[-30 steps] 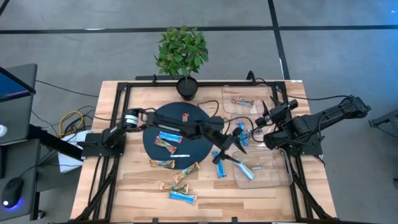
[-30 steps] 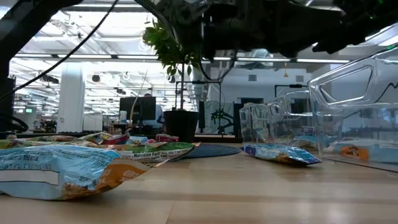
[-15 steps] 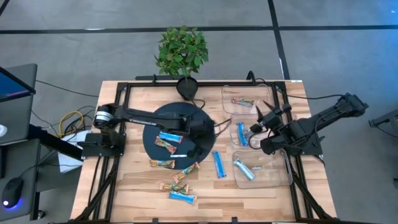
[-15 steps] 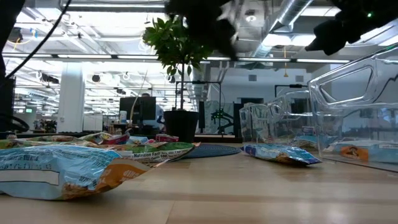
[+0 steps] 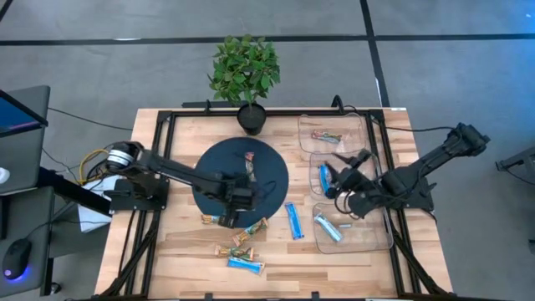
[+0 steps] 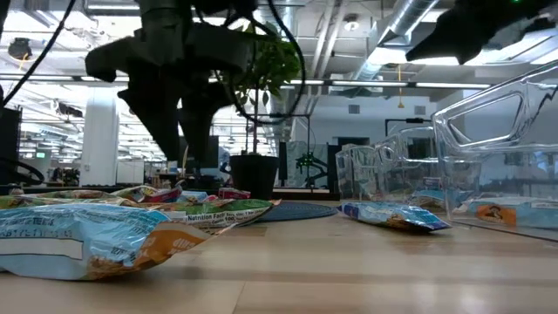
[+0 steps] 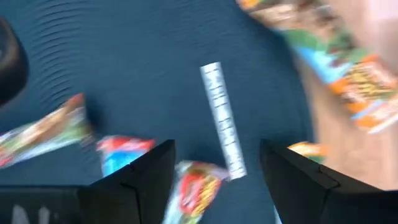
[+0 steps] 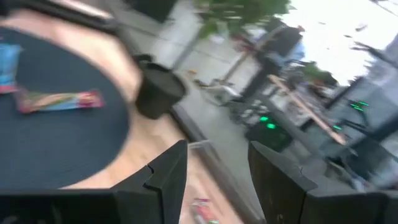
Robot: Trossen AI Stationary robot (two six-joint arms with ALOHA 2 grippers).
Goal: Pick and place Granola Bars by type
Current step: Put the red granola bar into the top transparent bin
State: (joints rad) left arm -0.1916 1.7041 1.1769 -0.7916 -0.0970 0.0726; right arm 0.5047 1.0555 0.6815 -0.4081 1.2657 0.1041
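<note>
3 clear trays (image 5: 374, 237), each holding 1 granola bar (image 5: 323, 179); both jaws open, empty

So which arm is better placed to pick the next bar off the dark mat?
Left. Its open end effector hovers over the dark mat, with bars right below it, while the right end effector sits over the clear bins.

"Nutrition Facts" on wrapper (image 6: 218, 210)
</note>
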